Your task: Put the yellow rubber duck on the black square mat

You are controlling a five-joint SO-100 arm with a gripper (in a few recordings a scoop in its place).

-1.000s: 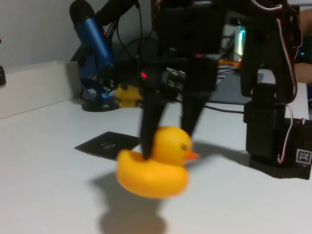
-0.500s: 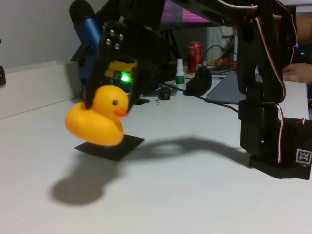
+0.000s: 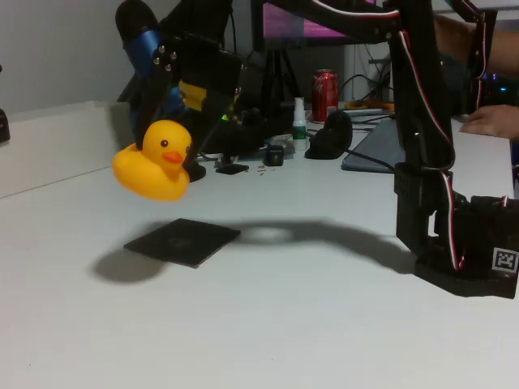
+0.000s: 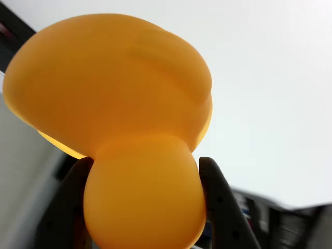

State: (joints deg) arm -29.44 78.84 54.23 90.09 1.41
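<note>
— Where's the duck (image 3: 153, 169) right now?

— Up in the air. The gripper (image 3: 166, 138) has it clamped by the head; in the wrist view you can see a dark finger (image 4: 215, 202) pressed against each side of the duck (image 4: 124, 119). It hangs clear of the table (image 3: 308, 324), beak toward us in the fixed view.

— And the mat (image 3: 182, 241)?

— Flat on the table, below the duck and a touch to the right as the fixed view shows it. Nothing on it. The duck's shadow falls on the table just left of the mat, not on it.

— So which step is this?

— The carry, I'd say. It's lifted but not set down.

— What does the next bit need?

— My guess: bring it over the middle of the mat, lower it until the base sits flat, and only then let the fingers part. The duck is round-bottomed and held by the head, so if it's dropped from height it may roll off the mat.
</note>
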